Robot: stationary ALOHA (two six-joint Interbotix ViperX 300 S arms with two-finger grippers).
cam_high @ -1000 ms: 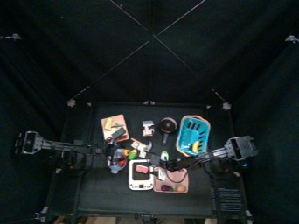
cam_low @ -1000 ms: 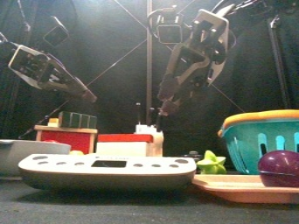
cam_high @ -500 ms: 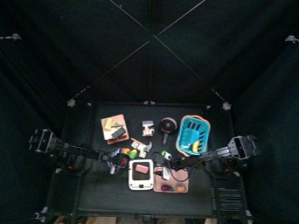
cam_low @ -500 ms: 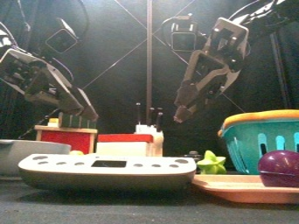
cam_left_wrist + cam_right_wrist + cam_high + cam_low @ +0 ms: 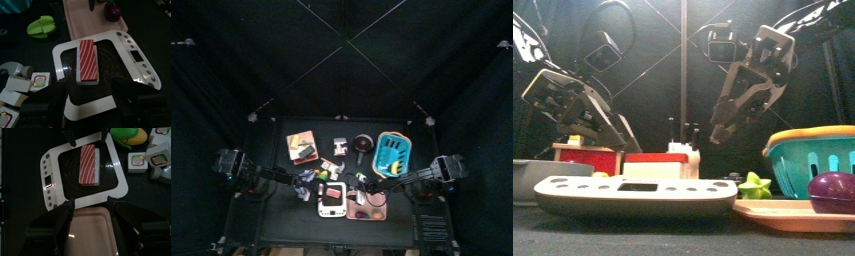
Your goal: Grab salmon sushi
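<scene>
Now | sushi (image 5: 88, 60) lying on white scale (image 5: 137, 59), untouched | left pincer (image 5: 90, 97) hanging wide open just above it, gripping nothing | right pincer (image 5: 90, 210) hovering nearby over pink tray (image 5: 92, 230), open, empty

The right gripper (image 5: 89, 208) hangs with its jaws spread wide over a pink tray (image 5: 90, 230). Toward twelve o'clock lies a white scale (image 5: 60, 175) with the salmon sushi (image 5: 89, 164) resting lengthwise on its dark square panel. At about one o'clock sits a green toy (image 5: 128, 133), and near two o'clock small white blocks (image 5: 148, 158) cluster on the black tabletop (image 5: 17, 183).
</scene>
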